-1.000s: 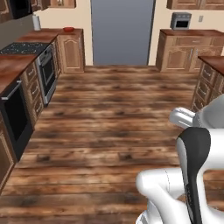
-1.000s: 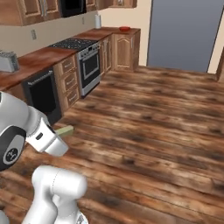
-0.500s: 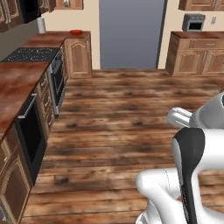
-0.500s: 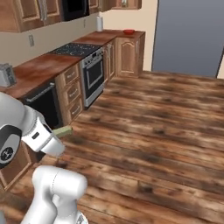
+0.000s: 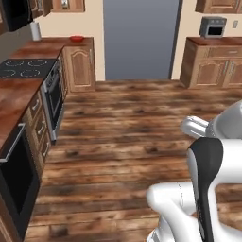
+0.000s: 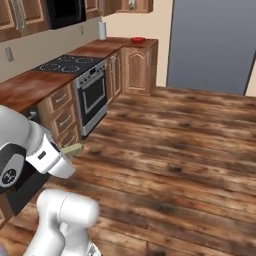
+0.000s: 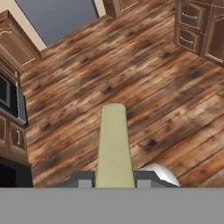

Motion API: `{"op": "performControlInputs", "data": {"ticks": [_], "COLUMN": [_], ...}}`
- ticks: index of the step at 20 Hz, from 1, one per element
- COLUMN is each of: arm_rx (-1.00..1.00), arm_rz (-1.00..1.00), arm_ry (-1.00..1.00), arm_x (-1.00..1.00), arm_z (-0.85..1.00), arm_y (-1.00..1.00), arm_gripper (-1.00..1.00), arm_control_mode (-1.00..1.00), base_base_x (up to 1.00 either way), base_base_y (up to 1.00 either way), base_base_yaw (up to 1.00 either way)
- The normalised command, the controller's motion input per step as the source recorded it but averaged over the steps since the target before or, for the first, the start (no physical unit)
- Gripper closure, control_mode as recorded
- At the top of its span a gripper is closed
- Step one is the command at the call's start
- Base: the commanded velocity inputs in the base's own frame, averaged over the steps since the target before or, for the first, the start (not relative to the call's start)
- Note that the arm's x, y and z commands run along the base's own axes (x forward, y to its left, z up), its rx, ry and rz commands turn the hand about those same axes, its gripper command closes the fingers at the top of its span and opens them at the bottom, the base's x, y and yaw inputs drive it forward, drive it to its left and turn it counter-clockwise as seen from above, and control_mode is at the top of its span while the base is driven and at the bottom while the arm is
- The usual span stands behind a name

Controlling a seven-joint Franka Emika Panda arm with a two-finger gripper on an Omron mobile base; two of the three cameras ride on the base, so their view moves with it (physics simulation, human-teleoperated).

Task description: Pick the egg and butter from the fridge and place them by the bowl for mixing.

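Observation:
My gripper point(image 7: 114, 180) is shut on the butter point(image 7: 113, 142), a pale yellow stick that points away from the hand over the wooden floor. In the right base view the butter's end point(image 6: 73, 149) sticks out of the gripper point(image 6: 66, 154) at the lower left. The red bowl point(image 5: 76, 38) sits far off on the corner counter, next to the grey door; both show from the other side too, the bowl point(image 6: 138, 39) and the closed grey door point(image 6: 212, 45). The egg is out of view.
A counter run with a black cooktop point(image 6: 67, 63) and an oven point(image 6: 92, 100) lines the left side. A paper towel roll point(image 6: 102, 30) stands beyond the cooktop. Wooden cabinets with a small microwave point(image 5: 211, 27) stand at the far right. Open wooden floor point(image 5: 127, 127) lies ahead.
The whole scene has shifted in both base views, so the base has moved; the left counter and the grey door now look closer. The butter stays held in the gripper.

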Motion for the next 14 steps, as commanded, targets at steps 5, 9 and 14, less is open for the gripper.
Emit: {"op": "performControlInputs", "data": {"ticks": [5,9,14], "arm_rx": [0.00,0.00,0.00], "arm_rz": [0.00,0.00,0.00], "arm_ry": [0.00,0.00,0.00], "arm_x": [0.00,0.00,0.00], "arm_z": [0.00,0.00,0.00], "arm_y": [0.00,0.00,0.00], "arm_gripper": [1.00,1.00,1.00], "arm_control_mode": [1.00,1.00,1.00], "base_base_x": [1.00,1.00,1.00], "base_base_y": [0.00,0.04,0.14], "base_base_yaw": [-0.16,-0.08,-0.03]}}
